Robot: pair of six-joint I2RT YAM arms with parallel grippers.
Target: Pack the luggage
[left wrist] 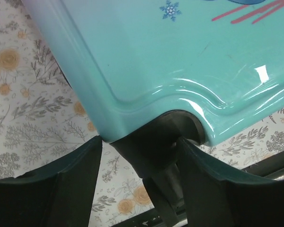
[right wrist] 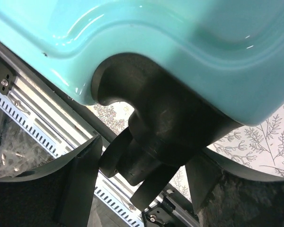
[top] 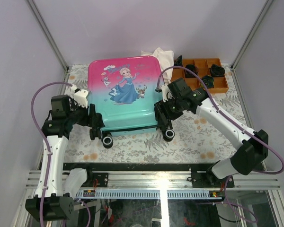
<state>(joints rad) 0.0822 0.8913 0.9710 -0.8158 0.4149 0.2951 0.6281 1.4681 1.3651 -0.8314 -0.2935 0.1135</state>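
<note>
you've got the luggage (top: 127, 92) lying shut, print up, toward the far edge of the tabletop, so the packing looks done or nearly so. left gripper (left wrist: 139, 182) and right gripper (right wrist: 144, 182) sit part shut, 1 around each near-corner wheel mount, whether clamped can't be told; only positioning seems left.

text: none legible | luggage (top: 125, 90): cartoon print only | elsewhere: possibly too small

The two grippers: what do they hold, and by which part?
Each straddles a wheel mount of the suitcase: left gripper, right gripper. Whether they clamp cannot be told.
</note>
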